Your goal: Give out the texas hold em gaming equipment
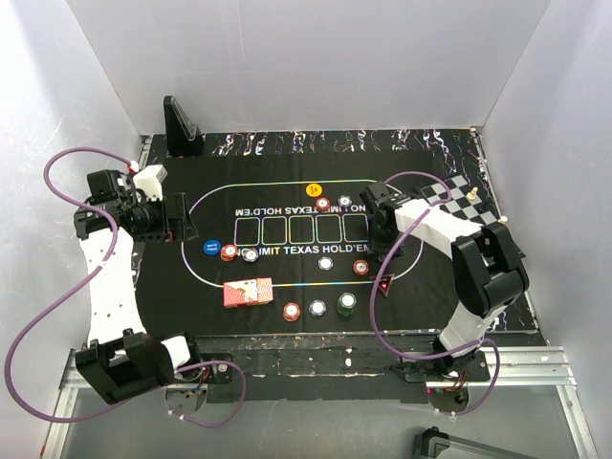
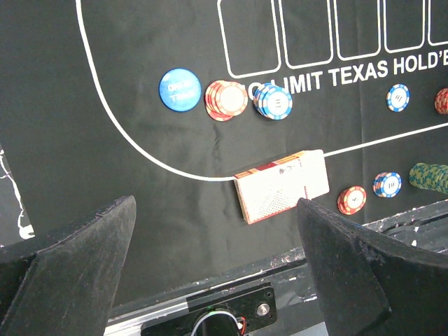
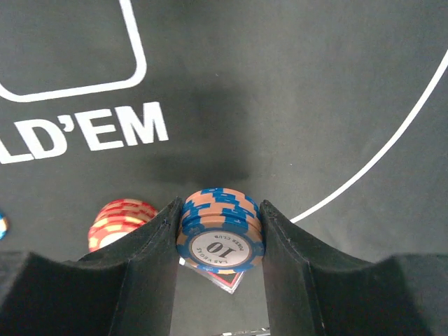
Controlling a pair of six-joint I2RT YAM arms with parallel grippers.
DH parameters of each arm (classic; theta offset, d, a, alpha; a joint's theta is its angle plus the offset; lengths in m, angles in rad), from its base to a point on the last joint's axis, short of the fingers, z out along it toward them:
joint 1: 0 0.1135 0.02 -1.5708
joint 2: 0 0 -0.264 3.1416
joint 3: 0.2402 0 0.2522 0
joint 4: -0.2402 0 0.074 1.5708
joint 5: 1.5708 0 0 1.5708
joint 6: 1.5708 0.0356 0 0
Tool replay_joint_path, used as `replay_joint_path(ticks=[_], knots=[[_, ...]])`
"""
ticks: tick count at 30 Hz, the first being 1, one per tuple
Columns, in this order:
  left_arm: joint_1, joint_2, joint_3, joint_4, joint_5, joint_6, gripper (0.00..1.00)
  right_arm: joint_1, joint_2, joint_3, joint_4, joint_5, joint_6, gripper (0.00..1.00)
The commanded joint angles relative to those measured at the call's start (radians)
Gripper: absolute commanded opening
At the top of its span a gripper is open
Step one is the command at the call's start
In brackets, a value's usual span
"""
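You saw the right end effector point(image 3: 221, 208) pointed down at the mat point(image 3: 315, 84), clamped on a blue-and-orange chip stack point(image 3: 220, 234) between its fingers. The left end effector point(image 2: 213, 245) hovered wide open, card deck point(image 2: 282, 185) just ahead.

The desk point(image 1: 316, 356) is covered by a black mat point(image 1: 421, 296) printed with a white oval, and a chessboard point(image 1: 467, 194) lies at the mat's far right corner. Near the mat's front edge lie a red-backed deck of cards point(image 1: 248, 292) and several chip stacks point(image 1: 318, 308). A blue chip point(image 1: 211, 247) lies toward the mat's left end.
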Motion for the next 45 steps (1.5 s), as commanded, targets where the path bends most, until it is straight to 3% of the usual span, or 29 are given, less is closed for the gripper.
replay_joint_path(ticks=[1,5,11,16,22,26,31,34,45], knots=[[0.007,-0.025,-0.001,0.007,0.01,0.013,1.0,-0.01,0.006,-0.049,0.042,0.043,0.049,0.24],[0.007,-0.015,0.001,0.007,0.015,0.013,1.0,-0.04,0.009,-0.08,0.05,0.055,0.062,0.27],[0.007,-0.009,0.011,0.004,0.018,0.016,1.0,-0.069,0.015,-0.098,0.059,0.048,0.051,0.58],[0.007,-0.004,0.011,0.005,0.019,0.015,1.0,-0.067,0.015,-0.066,0.027,0.035,0.042,0.76],[0.007,-0.002,0.008,0.007,0.019,0.015,1.0,-0.043,-0.093,0.018,-0.021,0.066,0.037,0.8],[0.007,-0.001,0.008,0.005,0.018,0.015,1.0,0.026,-0.074,0.153,-0.079,0.084,0.017,0.8],[0.007,0.002,0.008,0.008,0.013,0.013,1.0,0.179,0.049,0.308,-0.087,0.066,-0.004,0.78],[0.007,0.002,0.007,0.008,0.013,0.012,1.0,0.239,0.153,0.385,-0.096,0.06,-0.003,0.72],[0.007,0.007,0.007,0.01,0.001,0.02,1.0,0.278,0.308,0.408,-0.035,-0.023,0.034,0.64]])
